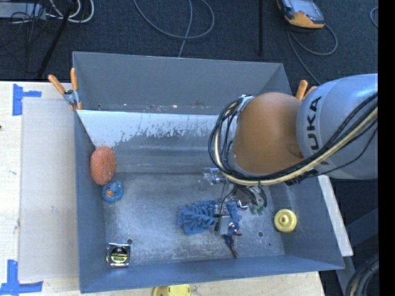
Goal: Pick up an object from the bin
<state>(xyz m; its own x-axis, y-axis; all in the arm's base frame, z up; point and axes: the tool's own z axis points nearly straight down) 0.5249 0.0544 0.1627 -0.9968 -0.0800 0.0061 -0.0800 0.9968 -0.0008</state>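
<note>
The gripper [231, 232] sits low at the right edge of the blue frilly thing [196, 217], mid-bin toward the front wall; whether it is wide or narrow I cannot tell. Catching only a loose fringe there could let the thing slip free on lifting.

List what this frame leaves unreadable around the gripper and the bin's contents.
Camera view:
Blue bristly thing: right side covered by the gripper; contact cannot be told.
Bin floor, right rear: hidden under the arm's orange cover.
Small blue round thing by the left wall: too small to name.
</note>
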